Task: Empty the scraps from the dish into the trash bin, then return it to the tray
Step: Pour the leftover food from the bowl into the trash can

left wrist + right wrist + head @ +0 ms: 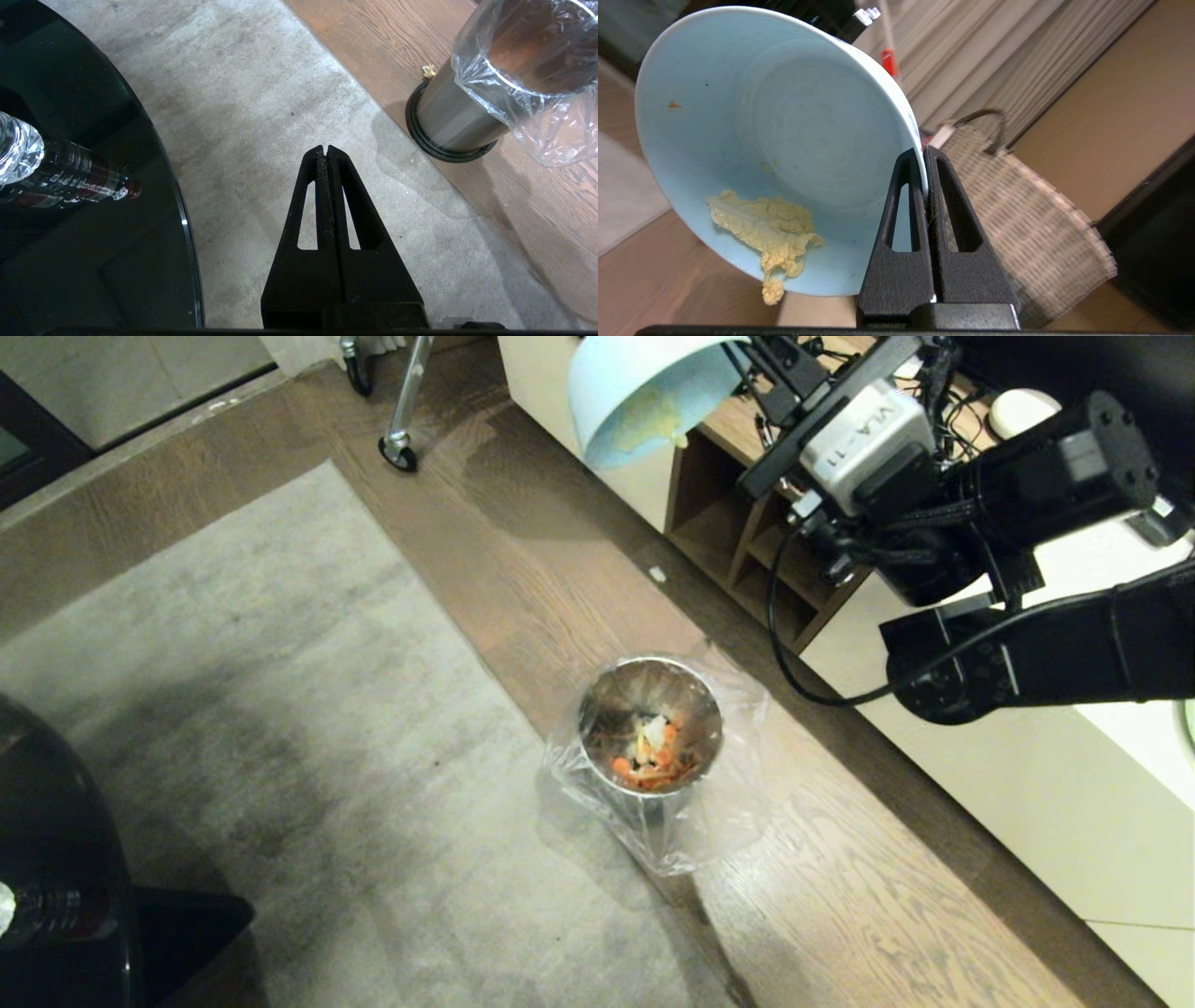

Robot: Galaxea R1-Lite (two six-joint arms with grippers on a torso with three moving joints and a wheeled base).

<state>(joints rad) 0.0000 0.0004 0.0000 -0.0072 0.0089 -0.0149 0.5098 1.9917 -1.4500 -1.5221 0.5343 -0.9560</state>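
Observation:
My right gripper [923, 151] is shut on the rim of the pale blue dish [775, 140], which is tipped steeply on its side, high at the top of the head view [644, 392]. A pale yellow leaf of scraps [766, 228] clings to its lower inside and hangs over the rim. The steel trash bin [651, 728] with a clear bag liner stands on the wood floor below and nearer, holding orange slices and pale bits [649, 756]. The bin also shows in the left wrist view [472, 107]. My left gripper [326, 148] is shut and empty over the carpet. The tray is out of view.
A grey carpet [233, 728] lies left of the bin. A dark glass round table [70, 210] with a bottle [46, 172] on it is at the left. A white cabinet with wooden shelves [738, 541] runs along the right. A woven basket [1027, 219] stands beyond the dish.

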